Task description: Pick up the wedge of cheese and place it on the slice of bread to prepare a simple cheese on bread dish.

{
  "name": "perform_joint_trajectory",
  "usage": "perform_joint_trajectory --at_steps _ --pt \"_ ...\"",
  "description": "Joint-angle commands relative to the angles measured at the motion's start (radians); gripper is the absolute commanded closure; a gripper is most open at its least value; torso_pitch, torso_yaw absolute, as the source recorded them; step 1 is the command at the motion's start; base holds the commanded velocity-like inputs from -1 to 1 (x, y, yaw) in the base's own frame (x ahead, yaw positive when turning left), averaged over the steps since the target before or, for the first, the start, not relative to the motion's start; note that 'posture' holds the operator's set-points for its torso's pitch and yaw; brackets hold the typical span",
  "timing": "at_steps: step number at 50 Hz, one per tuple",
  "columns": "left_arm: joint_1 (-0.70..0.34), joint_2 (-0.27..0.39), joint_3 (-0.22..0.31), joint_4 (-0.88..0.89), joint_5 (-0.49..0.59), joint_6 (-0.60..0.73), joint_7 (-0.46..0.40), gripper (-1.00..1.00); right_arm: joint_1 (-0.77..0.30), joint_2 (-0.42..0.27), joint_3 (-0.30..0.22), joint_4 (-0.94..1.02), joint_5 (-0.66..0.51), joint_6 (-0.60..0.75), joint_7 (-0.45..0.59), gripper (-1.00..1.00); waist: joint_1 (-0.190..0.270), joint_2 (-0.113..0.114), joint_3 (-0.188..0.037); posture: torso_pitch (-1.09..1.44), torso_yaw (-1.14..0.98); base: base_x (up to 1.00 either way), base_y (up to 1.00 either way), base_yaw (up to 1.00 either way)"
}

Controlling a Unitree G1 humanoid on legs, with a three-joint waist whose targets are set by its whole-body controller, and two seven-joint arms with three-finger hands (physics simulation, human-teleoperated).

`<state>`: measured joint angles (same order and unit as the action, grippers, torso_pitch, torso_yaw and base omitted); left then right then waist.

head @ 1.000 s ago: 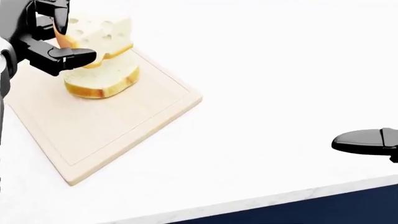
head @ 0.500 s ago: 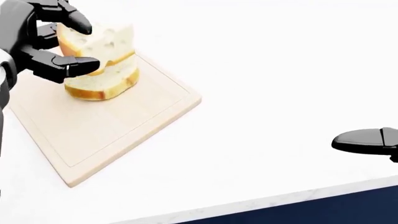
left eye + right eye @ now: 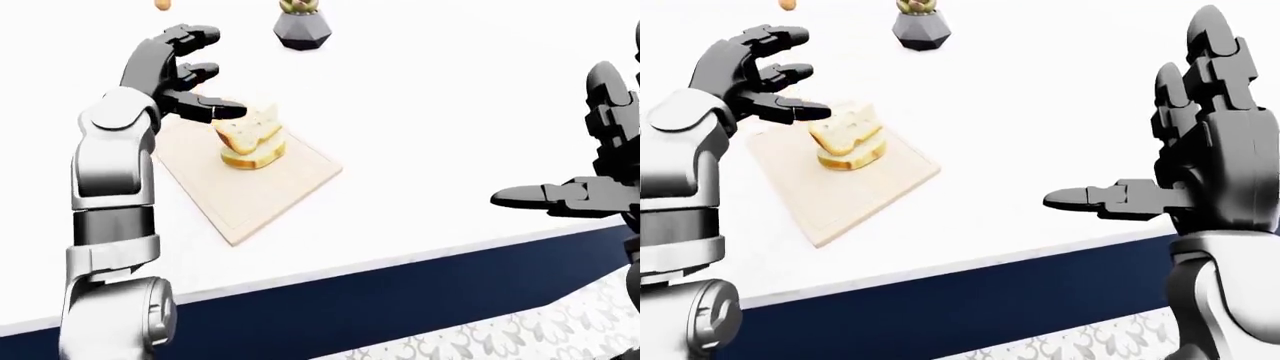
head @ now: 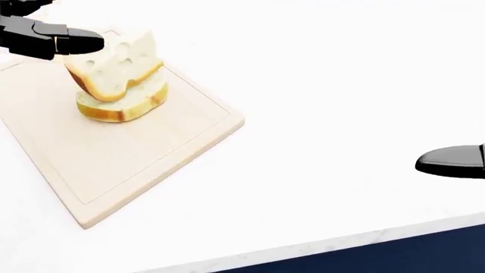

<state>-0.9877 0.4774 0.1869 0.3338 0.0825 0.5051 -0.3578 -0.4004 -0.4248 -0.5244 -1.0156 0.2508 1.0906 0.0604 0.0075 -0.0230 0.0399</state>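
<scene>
A pale wedge of cheese (image 4: pixel 117 62) with holes lies tilted on top of the slice of bread (image 4: pixel 125 101), on a light wooden cutting board (image 4: pixel 144 165) at the head view's upper left. My left hand (image 3: pixel 190 79) hovers just left of and above the cheese with its fingers spread, open and not touching it. Only some black fingers (image 4: pixel 75 41) of it show in the head view. My right hand (image 3: pixel 1160 150) is raised at the right, open and holding nothing.
The board lies on a white counter (image 4: pixel 341 114) whose edge runs along the bottom, with a dark blue face (image 3: pixel 400 292) below. A grey faceted plant pot (image 3: pixel 302 31) stands at the top of the eye views. A small orange object (image 3: pixel 163 4) sits at the top left.
My left hand has opened, let go of the cheese and drawn up and to the left. The cheese now rests tilted on the bread. The right hand shifted slightly right.
</scene>
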Motion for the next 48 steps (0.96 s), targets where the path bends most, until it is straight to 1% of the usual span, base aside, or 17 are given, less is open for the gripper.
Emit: perform_joint_trajectory --at_steps 1,4,8,9,15,19,23,25,26,28,30,31,32,36,41,45,48 --pt "-0.031 0.027 0.02 -0.084 -0.019 0.031 -0.001 -0.59 -0.033 -0.026 -0.023 -0.019 0.016 0.003 -0.008 -1.0 0.001 0.0 -0.023 0.0 0.0 0.0 0.0 0.0" --pt "-0.021 0.054 0.039 -0.156 -0.043 0.083 -0.005 -0.67 -0.055 -0.048 -0.039 -0.022 0.041 0.028 -0.016 -1.0 0.0 0.002 -0.02 0.0 0.0 0.0 0.0 0.0" --pt "-0.008 0.091 0.06 -0.223 -0.068 0.128 -0.002 -0.91 -0.09 -0.082 -0.073 -0.027 0.087 0.069 -0.032 -1.0 0.0 0.002 -0.016 0.0 0.0 0.0 0.0 0.0" --pt "-0.008 0.104 0.069 -0.238 -0.077 0.141 -0.003 -1.0 -0.101 -0.09 -0.083 -0.028 0.101 0.08 -0.037 -1.0 0.0 0.002 -0.014 0.0 0.0 0.0 0.0 0.0" --pt "0.005 0.172 0.11 -0.313 -0.131 0.207 0.0 -1.0 -0.131 -0.148 -0.16 -0.032 0.201 0.125 -0.073 -1.0 0.002 0.002 -0.008 0.0 0.0 0.0 0.0 0.0" --pt "0.01 0.22 0.134 -0.363 -0.172 0.252 0.009 -1.0 -0.151 -0.204 -0.241 -0.019 0.296 0.148 -0.11 -1.0 0.003 0.001 -0.004 0.0 0.0 0.0 0.0 0.0" --pt "0.008 0.274 0.161 -0.395 -0.213 0.289 0.017 -1.0 -0.146 -0.266 -0.325 0.004 0.418 0.143 -0.179 -1.0 0.005 -0.001 0.002 0.0 0.0 0.0 0.0 0.0" --pt "0.013 0.298 0.171 -0.413 -0.235 0.305 0.024 -1.0 -0.128 -0.298 -0.355 0.016 0.49 0.125 -0.229 -1.0 0.005 -0.002 0.005 0.0 0.0 0.0 0.0 0.0" --pt "0.015 0.314 0.183 -0.423 -0.25 0.318 0.026 -1.0 -0.119 -0.317 -0.379 0.024 0.531 0.112 -0.258 -1.0 0.006 -0.002 0.006 0.0 0.0 0.0 0.0 0.0" --pt "0.011 0.339 0.197 -0.427 -0.276 0.33 0.039 -1.0 -0.09 -0.352 -0.412 0.044 0.611 0.071 -0.329 -1.0 0.006 -0.003 0.009 0.0 0.0 0.0 0.0 0.0" --pt "0.009 0.366 0.207 -0.428 -0.304 0.334 0.054 -1.0 -0.053 -0.393 -0.439 0.069 0.698 0.018 -0.409 -1.0 0.006 -0.004 0.011 0.0 0.0 0.0 0.0 0.0" --pt "0.007 0.384 0.224 -0.43 -0.322 0.338 0.065 -1.0 -0.033 -0.422 -0.46 0.081 0.741 -0.015 -0.445 -1.0 0.007 -0.004 0.012 0.0 0.0 0.0 0.0 0.0" --pt "0.012 0.394 0.224 -0.431 -0.337 0.337 0.073 -1.0 -0.007 -0.446 -0.467 0.09 0.778 -0.05 -0.479 -1.0 0.007 -0.005 0.013 0.0 0.0 0.0 0.0 0.0" --pt "0.038 0.441 0.253 -0.437 -0.397 0.338 0.117 -1.0 0.088 -0.524 -0.538 0.134 0.875 -0.184 -0.595 -1.0 0.008 -0.005 0.018 0.0 0.0 0.0 0.0 0.0" --pt "0.144 0.475 0.302 -0.493 -0.476 0.339 0.155 -1.0 0.183 -0.554 -0.612 0.154 0.925 -0.267 -0.659 -1.0 0.006 -0.004 0.022 0.0 0.0 0.0 0.0 0.0" --pt "0.251 0.501 0.378 -0.528 -0.54 0.329 0.181 -1.0 0.246 -0.55 -0.712 0.173 0.941 -0.29 -0.669 -1.0 0.004 -0.003 0.023 0.0 0.0 0.0 0.0 0.0" --pt "0.352 0.527 0.468 -0.562 -0.595 0.323 0.199 -1.0 0.283 -0.552 -0.796 0.195 0.951 -0.303 -0.673 -1.0 0.003 -0.001 0.026 0.0 0.0 0.0 0.0 0.0"
